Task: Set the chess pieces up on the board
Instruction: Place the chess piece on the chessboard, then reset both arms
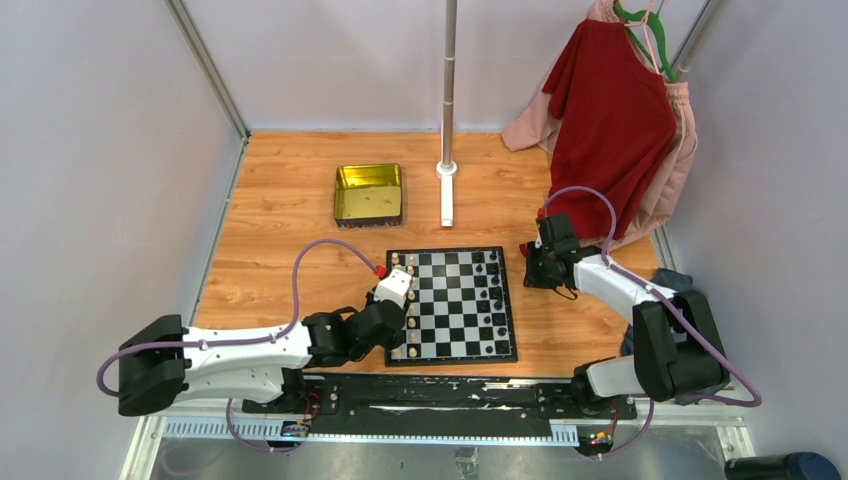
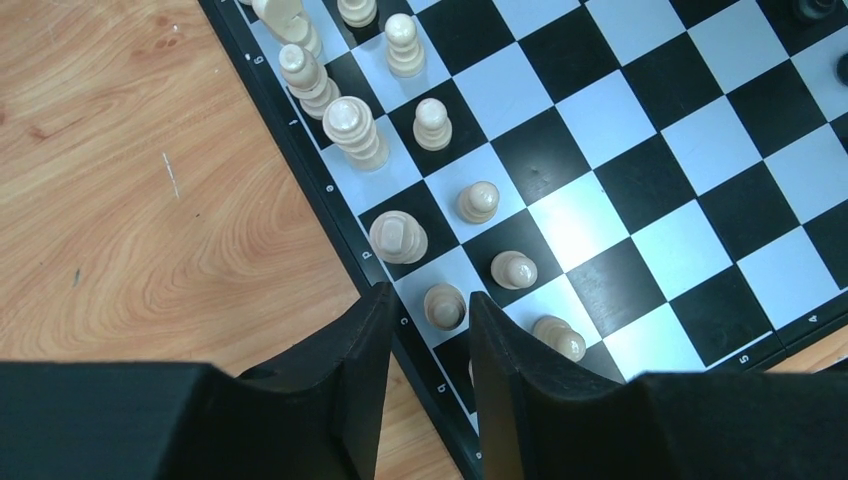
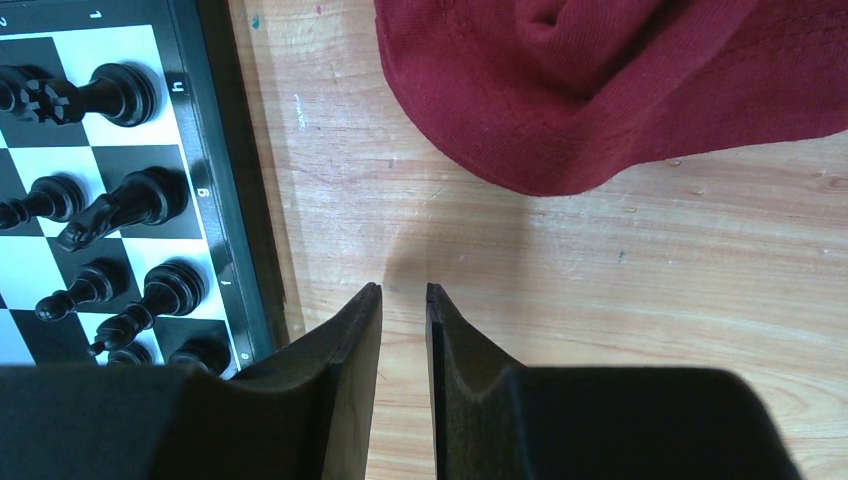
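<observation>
Left gripper (image 2: 428, 300): released, jaws parted either side of 1 upright cream piece (image 2: 445, 306) on the board (image 2: 640, 150) left edge row. Right gripper (image 3: 404, 292): parted, empty, over the table (image 3: 600, 300), farther off.

Table (image 1: 290, 210): light wood-grain top, with a few small scratches and specks.

Directly on it:
- Chessboard (image 1: 455, 297) lies flat near the front edge, about centre, square to the table.
- Gold tin (image 1: 340, 195), open side up, sits behind and left of the chessboard, well apart from it.
- White pole foot (image 1: 446, 200) stands just right of the tin.
- Red shirt (image 3: 620, 80) has its hem resting on the wood back right, near the chessboard's right edge but not touching it.
- Black rail (image 1: 440, 390) runs along the front edge.
</observation>
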### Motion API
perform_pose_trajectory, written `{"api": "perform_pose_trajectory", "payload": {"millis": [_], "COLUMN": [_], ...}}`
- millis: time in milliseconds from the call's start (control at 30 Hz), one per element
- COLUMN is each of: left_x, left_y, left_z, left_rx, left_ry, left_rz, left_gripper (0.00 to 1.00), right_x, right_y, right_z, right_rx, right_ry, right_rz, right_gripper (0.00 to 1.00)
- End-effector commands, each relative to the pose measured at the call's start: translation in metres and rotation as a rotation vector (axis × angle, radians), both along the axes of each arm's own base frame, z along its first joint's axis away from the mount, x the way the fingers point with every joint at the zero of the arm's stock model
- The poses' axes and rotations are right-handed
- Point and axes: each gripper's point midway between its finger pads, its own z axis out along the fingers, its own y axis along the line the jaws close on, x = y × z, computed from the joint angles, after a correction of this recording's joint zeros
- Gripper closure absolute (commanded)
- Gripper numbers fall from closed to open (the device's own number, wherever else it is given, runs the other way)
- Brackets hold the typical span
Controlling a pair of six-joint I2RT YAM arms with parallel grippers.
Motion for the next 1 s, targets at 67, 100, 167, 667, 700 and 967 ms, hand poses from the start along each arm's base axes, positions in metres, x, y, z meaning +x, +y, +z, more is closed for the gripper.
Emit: {"api": "perform_pose_trajectory", "payload": {"millis": [67, 100, 167, 667, 700, 967], "left_x": [0.003, 0.003, 0.003, -0.004, 0.001, 0.057], "left_y": [-0.005, -0.005, -0.005, 0.015, 0.018, 0.047], "left_z": [0.019, 0.020, 0.024, 0.103, 0.118, 0.177], "left_rx": [-0.045, -0.048, -0.055, -0.117, -0.112, 0.034], "left_ry": [-0.025, -0.024, -0.027, -0.130, -0.171, -0.349], "left_rz": [0.017, 0.019, 0.020, 0.052, 0.059, 0.175], "left_gripper": [0.61, 0.61, 0.61, 0.60, 0.60, 0.58], "right_x": [0.004, 0.004, 0.004, 0.013, 0.015, 0.028], "right_y": [-0.005, -0.005, -0.006, -0.007, -0.008, -0.019], "right_z": [0.008, 0.008, 0.009, 0.026, 0.030, 0.067], "right_rx": [0.001, 0.001, 0.001, -0.004, -0.005, -0.056], "right_ry": [-0.018, -0.018, -0.020, -0.077, -0.092, -0.206], "right_rz": [-0.017, -0.019, -0.019, -0.013, -0.011, -0.035], "right_gripper": [0.73, 0.73, 0.73, 0.72, 0.72, 0.70]}}
